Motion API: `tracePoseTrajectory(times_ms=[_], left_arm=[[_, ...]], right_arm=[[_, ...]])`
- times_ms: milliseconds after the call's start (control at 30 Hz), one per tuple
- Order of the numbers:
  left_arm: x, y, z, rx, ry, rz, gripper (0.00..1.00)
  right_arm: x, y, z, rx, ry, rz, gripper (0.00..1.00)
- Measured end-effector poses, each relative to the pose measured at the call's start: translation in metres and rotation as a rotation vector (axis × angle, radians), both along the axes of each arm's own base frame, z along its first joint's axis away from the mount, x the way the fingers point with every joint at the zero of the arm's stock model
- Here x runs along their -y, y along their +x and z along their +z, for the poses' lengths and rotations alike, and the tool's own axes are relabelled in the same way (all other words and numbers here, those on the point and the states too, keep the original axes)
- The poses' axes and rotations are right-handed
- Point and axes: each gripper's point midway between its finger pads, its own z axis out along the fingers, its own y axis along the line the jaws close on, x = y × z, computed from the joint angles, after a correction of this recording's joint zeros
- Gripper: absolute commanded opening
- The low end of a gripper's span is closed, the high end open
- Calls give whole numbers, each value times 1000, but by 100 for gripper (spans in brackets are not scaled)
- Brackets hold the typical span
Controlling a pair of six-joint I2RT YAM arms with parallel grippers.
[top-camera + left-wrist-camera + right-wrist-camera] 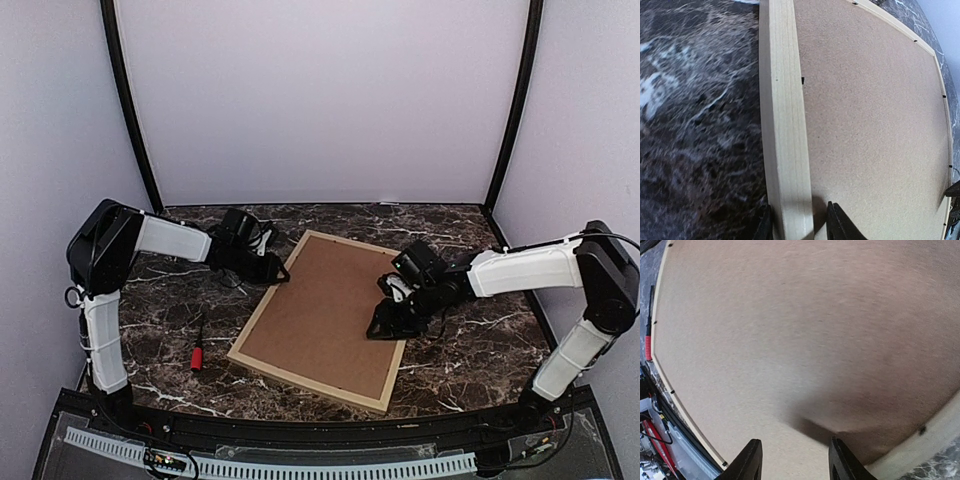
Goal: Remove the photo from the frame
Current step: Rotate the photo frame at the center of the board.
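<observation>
Left hand [800, 227]: two dark fingers [840, 225] are straddling the frame's wooden rail, one on the outer side and one on the board side. A thin gap is showing on the board side, so the jaws are standing apart and not clamping yet.

Right hand [795, 460]: two fingers are hanging spread just above the backing board [790, 340], near the frame's right rail, with nothing between them. Can't tell if the tips are touching the board.

One frame [258, 320], of light wood, is lying flat and back side up in the middle of the desk [470, 345], turned at an angle to the desk edge. One brown backing board is filling it and sitting inside the rails. Six small black tabs [802, 80] are showing along the inner edge in the left wrist view.

The photo is not showing in any view; only the board's back is facing up.

One red-handled screwdriver [197, 352] is lying on the desk left of the frame, apart from it.

Two arms are reaching in, one from each side: the left one at the frame's upper-left rail, the right one over its right side.
</observation>
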Motion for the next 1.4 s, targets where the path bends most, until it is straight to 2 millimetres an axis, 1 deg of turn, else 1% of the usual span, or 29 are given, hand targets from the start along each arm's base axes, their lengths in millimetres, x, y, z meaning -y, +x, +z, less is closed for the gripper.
tracePoseTrajectory(times_ms=[167,333,433,533,633,700,767,833,900,933,967,1000,1033,1067,1133,1167,1200,1233,1267,1300,1333,1400], left_arm=[[32,25,2,15,-85,-80,39],[67,50,7,33,-198,-164,39],[85,63,9,41,-266,-210,39],[94,71,8,41,-292,-225,39],[95,76,9,45,-273,-211,43],[91,81,12,59,-235,-187,47],[83,86,15,74,-178,-152,52],[72,91,26,99,-108,-109,55],[60,96,44,132,-46,-66,55],[53,96,56,150,-18,-45,56],[47,95,71,167,6,-25,56],[39,94,89,191,25,-1,55],[33,92,103,211,38,17,55],[24,85,120,231,52,38,54],[7,60,147,248,72,70,51],[1,47,153,245,78,76,51],[-5,29,157,239,81,82,49],[-10,10,156,222,87,81,49],[-14,-15,150,188,92,80,48],[-21,-44,135,132,98,75,47],[-19,-55,130,114,104,60,46],[-19,-96,105,23,107,37,44]], right_arm=[[-23,-11,3,-6,114,57,47],[-65,-31,21,-6,254,149,47],[-102,-38,38,9,344,215,46],[-131,-36,54,39,400,259,46],[-139,-26,67,89,386,272,46],[-137,-11,78,140,361,265,46],[-125,9,85,190,326,238,46],[-101,37,88,235,270,182,46],[-73,68,87,281,199,115,47],[-56,85,86,306,151,73,47],[-39,100,84,329,99,38,49],[-21,115,82,351,40,1,51],[-3,129,81,373,-20,-35,54],[11,140,81,390,-69,-62,59],[41,164,80,433,-182,-109,73],[58,175,79,452,-243,-130,78],[70,183,77,459,-288,-151,80],[84,192,74,466,-344,-161,84],[97,199,70,466,-390,-171,85],[109,206,64,458,-427,-180,86],[118,211,59,447,-449,-189,87],[139,222,45,410,-489,-194,88]])
